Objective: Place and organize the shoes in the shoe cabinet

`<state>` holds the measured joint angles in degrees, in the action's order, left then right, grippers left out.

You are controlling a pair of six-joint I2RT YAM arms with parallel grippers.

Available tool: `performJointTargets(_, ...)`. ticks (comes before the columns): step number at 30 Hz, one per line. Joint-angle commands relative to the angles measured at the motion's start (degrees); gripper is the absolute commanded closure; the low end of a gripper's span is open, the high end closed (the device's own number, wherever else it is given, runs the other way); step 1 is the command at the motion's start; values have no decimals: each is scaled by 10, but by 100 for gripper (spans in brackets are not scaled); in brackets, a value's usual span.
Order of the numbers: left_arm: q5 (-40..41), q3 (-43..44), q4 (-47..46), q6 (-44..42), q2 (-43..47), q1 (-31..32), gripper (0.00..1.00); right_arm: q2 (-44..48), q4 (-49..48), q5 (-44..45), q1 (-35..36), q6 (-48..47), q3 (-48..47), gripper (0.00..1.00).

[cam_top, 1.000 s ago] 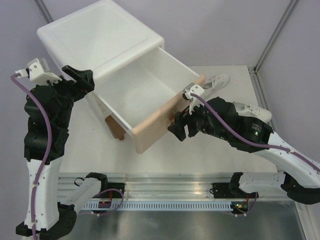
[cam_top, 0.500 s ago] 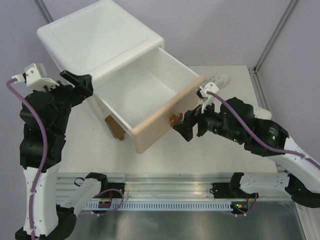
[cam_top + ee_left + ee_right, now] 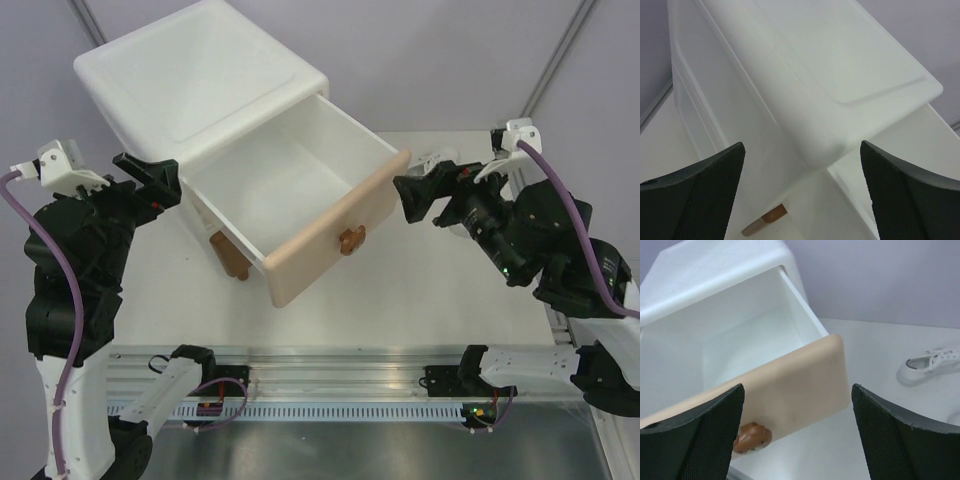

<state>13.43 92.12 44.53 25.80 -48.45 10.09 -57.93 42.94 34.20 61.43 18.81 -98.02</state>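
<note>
1. Cabinet (image 3: 200, 80): white, rounded, on the far left of the desk (image 3: 440, 290) and set at an angle to its edges. A brown foot (image 3: 232, 255) shows under it.
2. Drawer (image 3: 335, 230): standing open, with a beige front and a white inside. Its long axis runs from the cabinet out toward the near right. The brown knob (image 3: 351, 239) sits at the middle of the front.
3. Shoe (image 3: 931, 365): a white lace-up, standing on its sole on the desk, right of the drawer and well apart from it. Its long axis runs across the right wrist view, heel toward the drawer. The toe is cut off by the frame edge.
4. Right fingers (image 3: 695, 435): spread wide and empty, above the desk, just beside the drawer front's right end. The shoe lies beyond the right-hand finger, well apart.
5. Left fingers (image 3: 700, 195): spread wide and empty, beside the cabinet's left near side. The cabinet's top corner shows between them, not touching.
</note>
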Motion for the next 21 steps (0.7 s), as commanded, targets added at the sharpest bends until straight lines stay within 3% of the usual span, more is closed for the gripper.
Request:
performJointTargets(1,17,15,13,-28,14,2,0,-58,14,115,1,18,-52,9)
performJointTargets(6,36,7,36,-45,34,2,0,-116,15,184,-6,25,-88,10)
performJointTargets(9,46,4,49,-47,48,2,0,-150,20,170,-50,32,-116,10)
performJointTargets(21,74,-18,105,-56,91,2,0,-238,-8,-98,-307,68,-158,11)
